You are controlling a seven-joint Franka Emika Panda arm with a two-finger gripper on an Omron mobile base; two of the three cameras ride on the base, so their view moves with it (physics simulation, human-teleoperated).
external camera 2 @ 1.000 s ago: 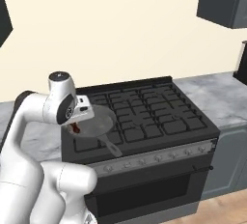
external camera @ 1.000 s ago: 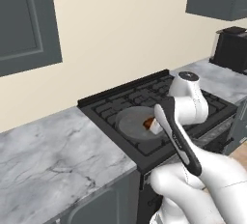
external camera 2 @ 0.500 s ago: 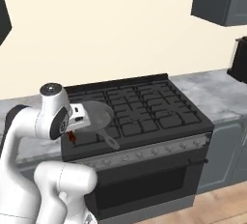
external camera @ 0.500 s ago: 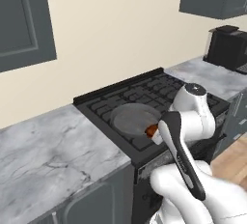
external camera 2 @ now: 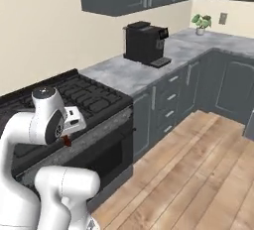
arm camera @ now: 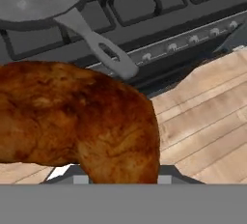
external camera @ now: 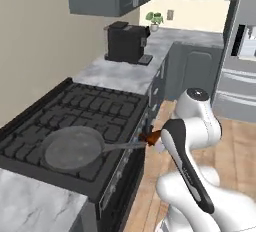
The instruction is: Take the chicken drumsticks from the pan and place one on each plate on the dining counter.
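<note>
My gripper (external camera: 151,138) is shut on one glossy orange-brown chicken drumstick (external camera: 149,137), held just past the stove's front edge, above the wooden floor. In the hand view that drumstick (arm camera: 72,117) looms large between the fingertips. From the right base it is a small dark-red lump (external camera 2: 66,141) under the hand (external camera 2: 68,136). The grey pan (external camera: 72,148) sits on the stove's near left burner, its inside bare, its handle (arm camera: 96,44) pointing toward the gripper. The other drumstick, the plates and the dining counter are out of view.
The black stove (external camera: 95,111) has knobs along its front. A marble wall counter (external camera 2: 149,68) carries a black coffee machine (external camera: 125,42) and a small plant (external camera 2: 201,23). Dark cabinets line the corner, and a steel fridge (external camera: 240,61) stands to the right. Wooden floor (external camera 2: 198,174) lies open.
The whole picture has swung right, so the base has moved. The gripper has carried the drumstick off the pan and out past the stove's front edge.
</note>
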